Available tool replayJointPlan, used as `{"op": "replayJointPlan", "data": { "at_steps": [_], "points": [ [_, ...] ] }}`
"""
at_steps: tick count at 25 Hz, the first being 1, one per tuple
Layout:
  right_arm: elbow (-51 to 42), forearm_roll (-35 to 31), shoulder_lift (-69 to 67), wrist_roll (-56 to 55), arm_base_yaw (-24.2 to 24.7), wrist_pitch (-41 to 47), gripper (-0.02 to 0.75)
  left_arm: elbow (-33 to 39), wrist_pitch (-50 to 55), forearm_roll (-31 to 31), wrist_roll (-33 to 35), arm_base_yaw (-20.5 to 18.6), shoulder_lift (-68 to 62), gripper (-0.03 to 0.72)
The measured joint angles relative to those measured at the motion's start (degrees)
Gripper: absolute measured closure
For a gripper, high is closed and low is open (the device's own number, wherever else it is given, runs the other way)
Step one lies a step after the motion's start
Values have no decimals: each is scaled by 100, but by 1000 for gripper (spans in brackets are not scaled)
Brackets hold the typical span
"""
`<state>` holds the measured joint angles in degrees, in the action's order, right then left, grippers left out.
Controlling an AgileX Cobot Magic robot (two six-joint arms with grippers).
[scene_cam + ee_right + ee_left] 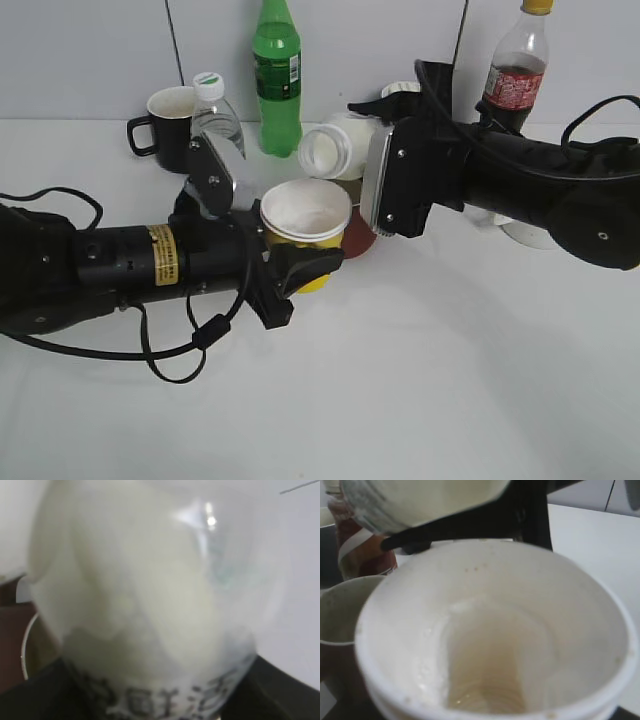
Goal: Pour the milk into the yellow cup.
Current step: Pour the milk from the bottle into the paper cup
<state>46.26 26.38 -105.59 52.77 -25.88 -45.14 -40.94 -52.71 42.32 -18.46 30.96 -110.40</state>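
1. Yellow paper, white inside: the yellow cup (305, 225) sits clamped in the left gripper (290, 250), lifted off the table (420, 400), its mouth facing up
2. Just beyond and above the cup's far rim, the right gripper (385, 180) is closed around the milk (335, 145), which lies tipped nearly on its side, open neck toward the cup
3. Pouring looks barely begun: the cup's bottom holds only a thin wet film, though the left wrist view is too blurred to be sure
4. Next, the neck needs to come over the cup's middle and tip further
5. Below the milk stands a dark red mug (355, 235), and behind the right gripper bottles crowd close; the near side of both grippers is open table
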Motion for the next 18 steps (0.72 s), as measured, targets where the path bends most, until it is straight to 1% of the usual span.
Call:
{"op": "replayJointPlan", "data": {
  "at_steps": [8, 13, 18],
  "points": [
    [0, 0, 0, 484, 0, -5, 299, -5, -108, 76, 0, 0, 0, 331],
    [0, 0, 0, 739, 0, -5, 299, -5, -113, 267, 0, 0, 0, 332],
    [0, 0, 0, 826, 0, -5, 299, -5, -115, 316, 0, 0, 0, 333]
  ]
}}
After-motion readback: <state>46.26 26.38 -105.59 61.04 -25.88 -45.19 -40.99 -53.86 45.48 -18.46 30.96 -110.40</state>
